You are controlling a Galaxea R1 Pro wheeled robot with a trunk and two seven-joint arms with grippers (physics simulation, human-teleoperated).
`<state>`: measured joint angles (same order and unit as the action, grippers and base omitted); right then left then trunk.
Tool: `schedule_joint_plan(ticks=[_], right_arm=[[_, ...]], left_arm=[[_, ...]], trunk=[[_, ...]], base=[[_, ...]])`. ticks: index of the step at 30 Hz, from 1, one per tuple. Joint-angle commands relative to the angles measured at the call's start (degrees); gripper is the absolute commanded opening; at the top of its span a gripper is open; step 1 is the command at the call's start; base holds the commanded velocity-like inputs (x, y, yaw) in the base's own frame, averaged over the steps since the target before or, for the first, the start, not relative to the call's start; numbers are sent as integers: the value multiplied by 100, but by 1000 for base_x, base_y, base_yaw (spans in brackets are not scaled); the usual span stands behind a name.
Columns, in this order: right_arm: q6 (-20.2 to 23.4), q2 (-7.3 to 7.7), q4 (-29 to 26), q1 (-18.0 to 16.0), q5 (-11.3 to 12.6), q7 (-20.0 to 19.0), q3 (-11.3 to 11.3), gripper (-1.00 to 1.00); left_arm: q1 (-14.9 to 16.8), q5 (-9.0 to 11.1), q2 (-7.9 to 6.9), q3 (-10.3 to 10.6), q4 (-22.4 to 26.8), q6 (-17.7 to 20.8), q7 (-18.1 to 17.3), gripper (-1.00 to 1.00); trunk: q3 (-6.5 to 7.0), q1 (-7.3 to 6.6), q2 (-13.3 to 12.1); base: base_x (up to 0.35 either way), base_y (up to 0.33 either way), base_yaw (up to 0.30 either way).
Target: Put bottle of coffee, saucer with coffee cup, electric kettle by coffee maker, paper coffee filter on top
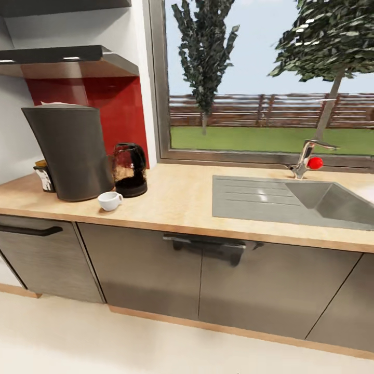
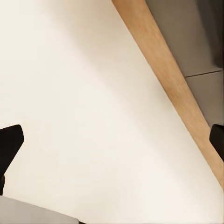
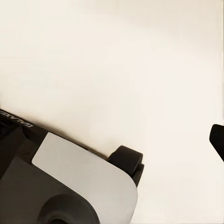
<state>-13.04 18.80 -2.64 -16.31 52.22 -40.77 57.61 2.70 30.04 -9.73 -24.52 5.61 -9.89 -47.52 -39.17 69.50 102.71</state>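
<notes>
- Head view: kitchen countertop (image 1: 182, 200), light-brown wood grain, runs left to right over grey cabinet fronts (image 1: 150, 272) w/ black handles.
- Far left on the counter: coffee maker (image 1: 70, 153), tall dark-grey tower, upright. A thin white edge shows on its top; prob. the paper coffee filter (image 1: 57, 104), but too little is visible to be sure.
- Bottle of coffee (image 1: 44, 176) stands at the coffee maker's left side, partly hidden behind it; black-and-white label shows.
- Electric kettle (image 1: 130, 169), clear glass on a black base, stands upright just right of the coffee maker, close to touching it.
- Coffee cup (image 1: 109, 200), white, sits directly on the counter wood near the front edge, just in front of the gap between coffee maker and kettle.
- Above them: dark-grey kitchen shelf (image 1: 67, 54) against a red backsplash (image 1: 111, 111).
- Right half of the counter: grey steel sink (image 1: 311, 202) w/ drainer, and a tap (image 1: 307, 158) w/ a red knob at the far edge.
- Behind the sink: large window (image 1: 270, 78) showing trees, a wooden fence, grass.
- Floor (image 1: 104, 343) is pale cream; wood plinth runs under the cabinets.
- Left wrist view: left gripper (image 2: 114, 140) points at the cream floor; two dark fingertips sit far apart at opposite edges, so the claw is spread, holding nothing. Plinth and cabinet fronts cross one corner.
- Right wrist view: right gripper (image 3: 218, 140) shows one dark fingertip only over the floor; can't tell if the claw is spread or pressed together. Robot base (image 3: 70, 186), grey and black w/ a small wheel, sits below it.
</notes>
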Motion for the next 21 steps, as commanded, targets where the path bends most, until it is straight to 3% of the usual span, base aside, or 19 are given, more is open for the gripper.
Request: schedule_joint_plan(ticks=[1,21], right_arm=[[-23,1,1,-4,34,-10,49,100],[-23,1,1,-4,34,-10,49,100]], left_arm=[[2,30,-2,32,-8,-39,-12,100],[2,28,-2,35,-8,-39,-12,100]], trunk=[[-6,-1,3],[-6,-1,3]], base=[[0,0,-288],[0,0,-289]])
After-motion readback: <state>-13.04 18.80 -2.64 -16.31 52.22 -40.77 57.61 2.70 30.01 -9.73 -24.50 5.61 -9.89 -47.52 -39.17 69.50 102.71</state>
